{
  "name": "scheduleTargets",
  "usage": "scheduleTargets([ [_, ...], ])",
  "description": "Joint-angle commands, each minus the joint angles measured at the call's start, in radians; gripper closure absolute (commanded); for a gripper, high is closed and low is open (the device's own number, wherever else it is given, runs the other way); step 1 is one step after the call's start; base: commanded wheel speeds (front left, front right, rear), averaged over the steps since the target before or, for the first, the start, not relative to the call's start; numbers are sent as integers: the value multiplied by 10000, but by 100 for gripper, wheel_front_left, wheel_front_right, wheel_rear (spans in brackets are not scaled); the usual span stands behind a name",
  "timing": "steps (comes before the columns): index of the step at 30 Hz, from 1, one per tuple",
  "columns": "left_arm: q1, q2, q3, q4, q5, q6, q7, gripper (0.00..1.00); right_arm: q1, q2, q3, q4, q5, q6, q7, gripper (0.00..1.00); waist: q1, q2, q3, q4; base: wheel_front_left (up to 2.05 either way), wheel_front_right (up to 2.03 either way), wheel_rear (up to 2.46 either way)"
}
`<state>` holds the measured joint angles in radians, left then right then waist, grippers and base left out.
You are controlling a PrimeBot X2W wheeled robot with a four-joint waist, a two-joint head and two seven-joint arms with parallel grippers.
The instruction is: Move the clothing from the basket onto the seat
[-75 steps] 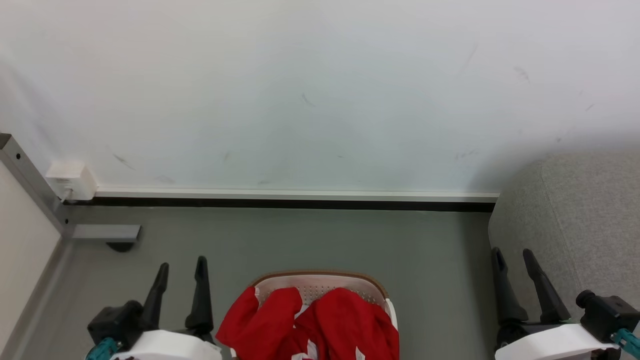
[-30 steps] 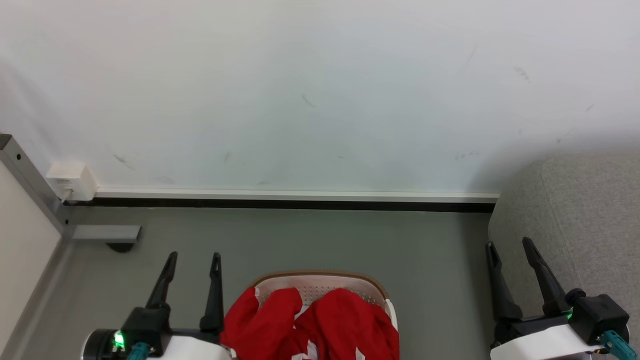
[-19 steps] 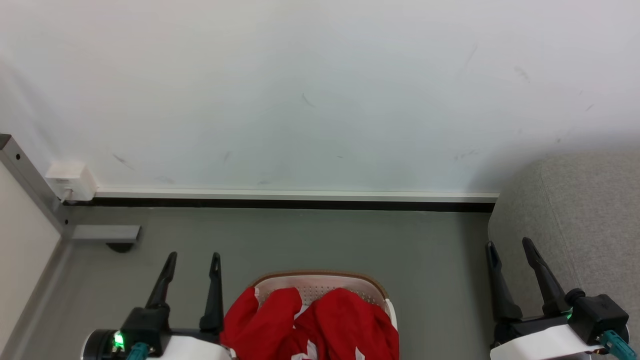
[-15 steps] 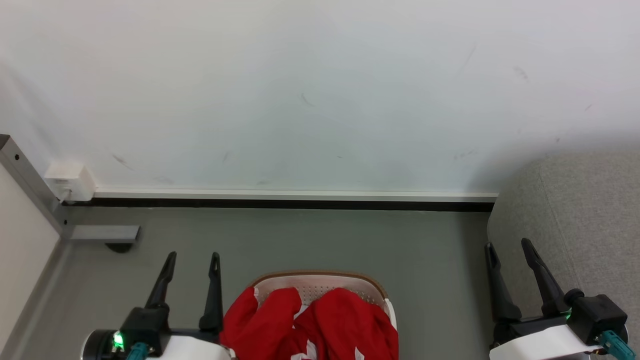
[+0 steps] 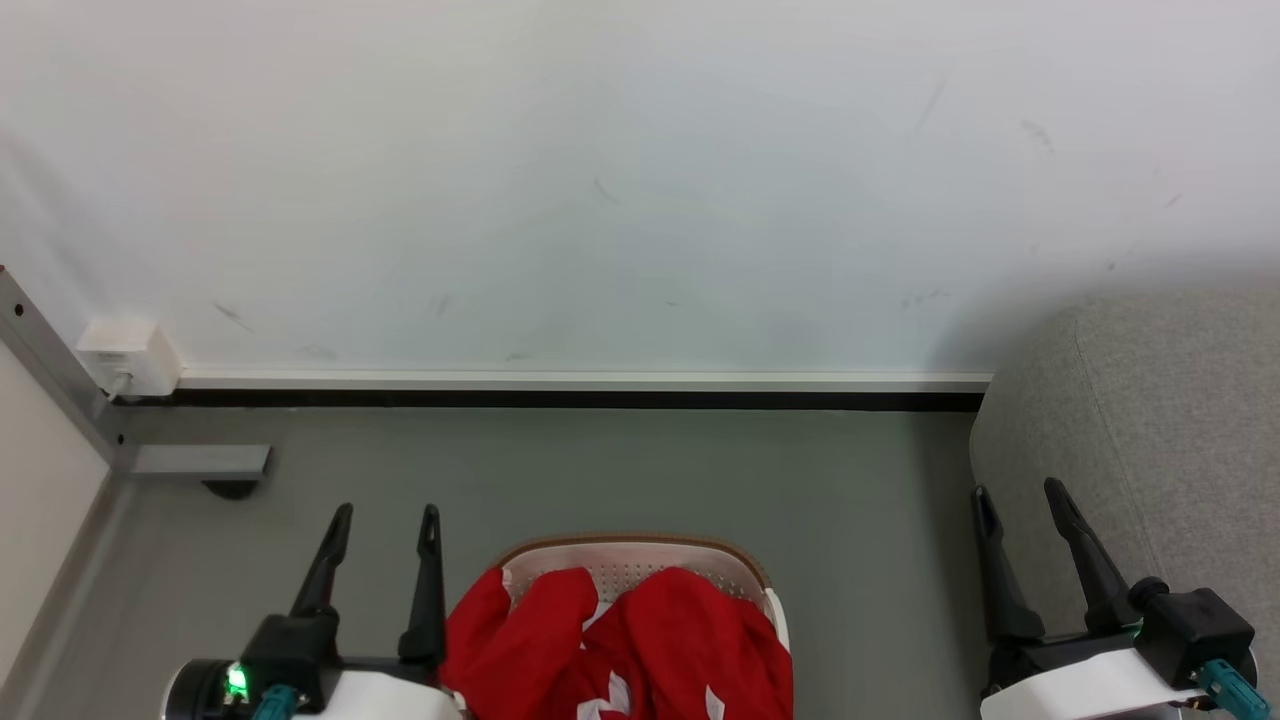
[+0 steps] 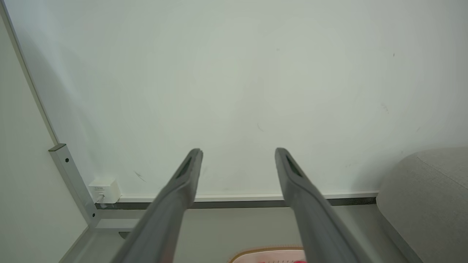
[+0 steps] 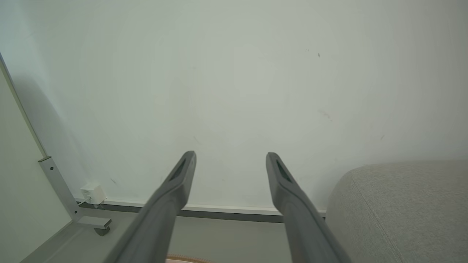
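In your head view the red clothing (image 5: 640,650) lies heaped in the basket (image 5: 640,548) on the floor (image 5: 600,470), between your left hand (image 5: 387,512) and right hand (image 5: 1018,490), both wide open and empty. The wrist views catch the basket's brown edge, and the seat (image 5: 1150,420) stands just beside the right hand.

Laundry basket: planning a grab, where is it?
Head view, bottom centre: the oval white brown-rimmed plastic basket sits on the grey floor beside the left pincer.
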<state>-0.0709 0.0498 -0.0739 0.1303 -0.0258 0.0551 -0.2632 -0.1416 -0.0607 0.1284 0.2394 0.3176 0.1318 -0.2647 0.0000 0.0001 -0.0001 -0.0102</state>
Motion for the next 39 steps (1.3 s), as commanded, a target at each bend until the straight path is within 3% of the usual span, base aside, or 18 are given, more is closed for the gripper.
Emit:
scheduleTargets([
  [1,40,30,14,9,-103,45,-24,0,-110,-25,-9,49,-22,-21,5,0,0,-1,56,-24,0,0,0],
  [16,-288,25,-9,-13,-159,-33,-18,0,-485,-85,5,-36,-30,-21,5,0,0,-1,731,-352,0,0,0],
  [39,-2222,148,369,886,-46,-633,-18,0,-1957,32,-251,-702,-173,-21,5,0,0,-1,3637,-1118,0,0,0],
])
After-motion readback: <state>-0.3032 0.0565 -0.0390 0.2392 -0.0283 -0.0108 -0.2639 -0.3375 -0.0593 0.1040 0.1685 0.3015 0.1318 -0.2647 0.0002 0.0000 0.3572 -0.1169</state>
